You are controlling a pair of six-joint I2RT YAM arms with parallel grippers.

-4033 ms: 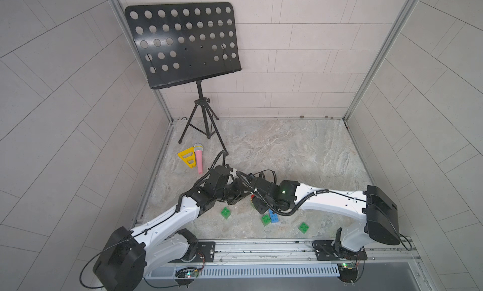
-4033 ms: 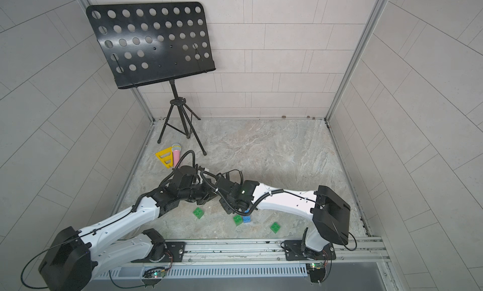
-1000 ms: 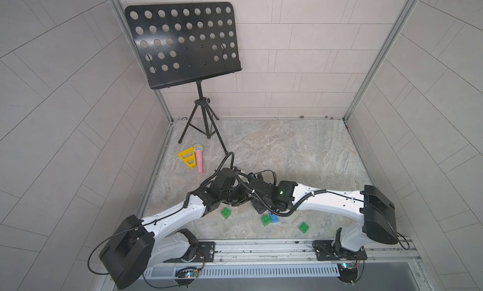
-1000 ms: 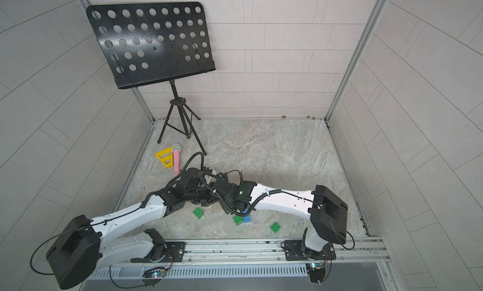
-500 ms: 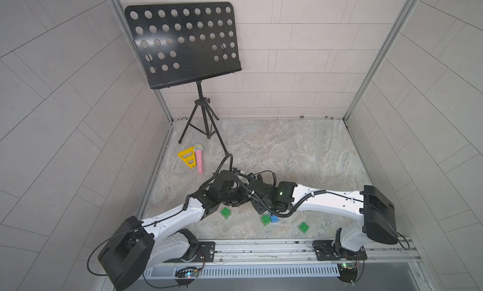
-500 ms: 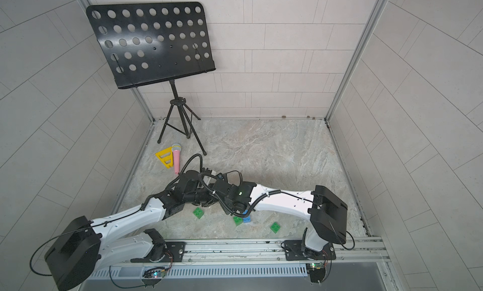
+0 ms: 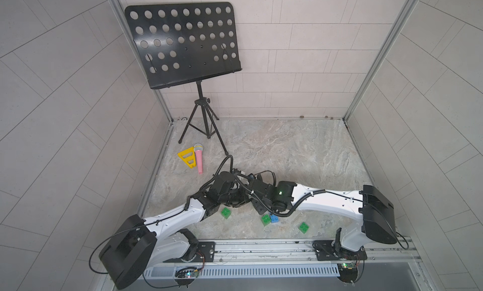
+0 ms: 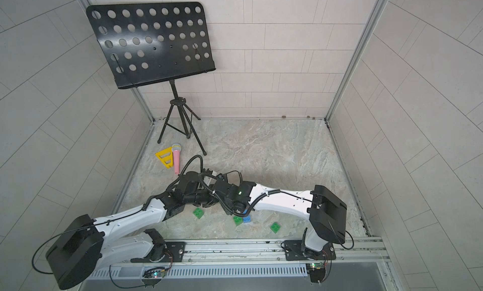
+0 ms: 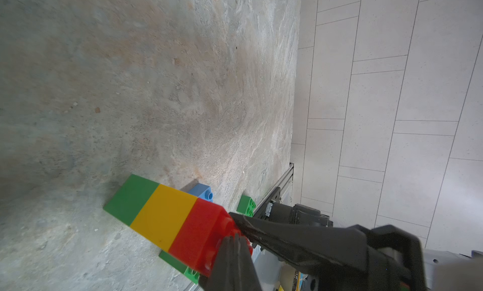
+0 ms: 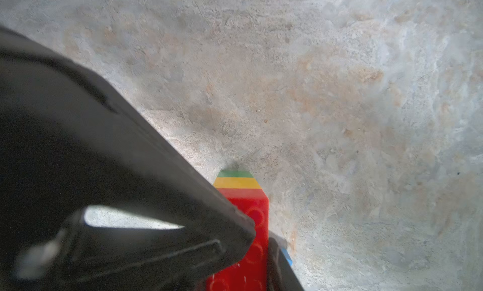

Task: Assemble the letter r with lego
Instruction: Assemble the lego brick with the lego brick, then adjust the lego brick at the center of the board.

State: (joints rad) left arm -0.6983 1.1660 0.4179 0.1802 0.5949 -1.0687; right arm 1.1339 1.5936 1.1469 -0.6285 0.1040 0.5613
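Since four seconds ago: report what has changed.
The left arm swung inward and the right arm edged toward it. No grasp or release shows. The three loose green bricks, blue brick, pink microphone and yellow triangle stayed put.

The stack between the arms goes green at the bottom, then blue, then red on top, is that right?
No: the middle one is a yellow brick, not blue. In the left wrist view the green brick is at the bottom, then yellow, then the red brick on top.
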